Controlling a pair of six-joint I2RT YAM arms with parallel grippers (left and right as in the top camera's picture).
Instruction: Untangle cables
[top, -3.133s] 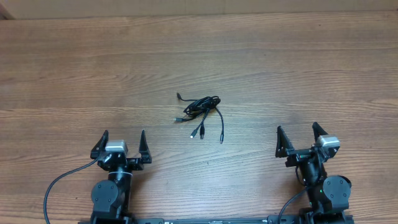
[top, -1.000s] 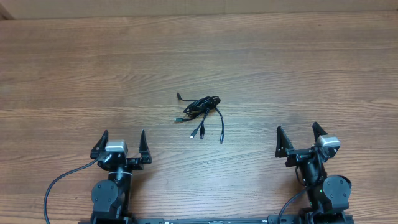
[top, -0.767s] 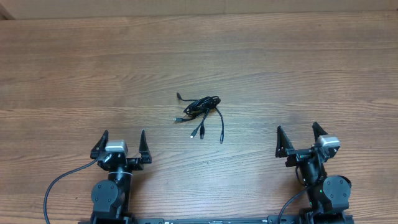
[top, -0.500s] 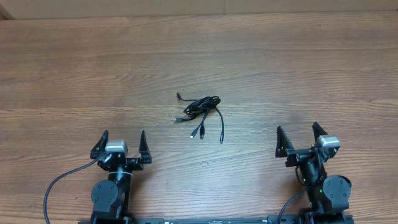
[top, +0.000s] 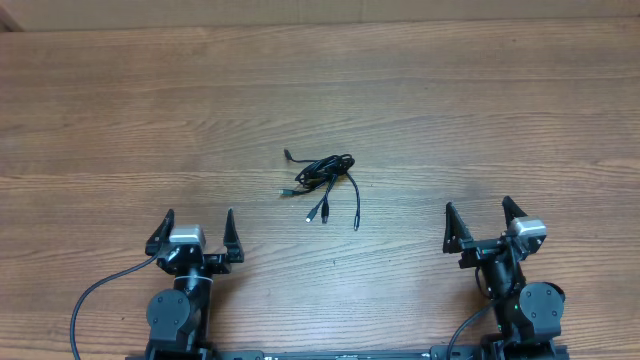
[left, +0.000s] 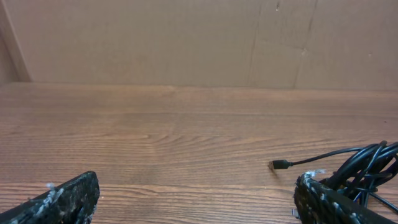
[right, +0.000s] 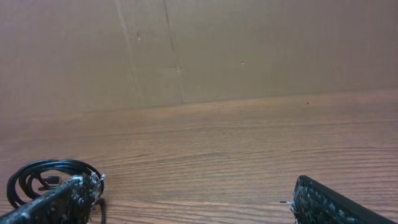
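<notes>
A wood-grain table (top: 450, 120) fills the overhead view, with a brown cardboard wall (left: 186, 37) at its 12 o'clock edge. The left gripper (top: 199, 214) at 7 o'clock and the right gripper (top: 477, 204) at 5 o'clock stand spread wide, holding nothing. The cables (top: 325, 178) lie bunched near centre, well apart from both, with perhaps three plug ends trailing toward 6 o'clock.
</notes>
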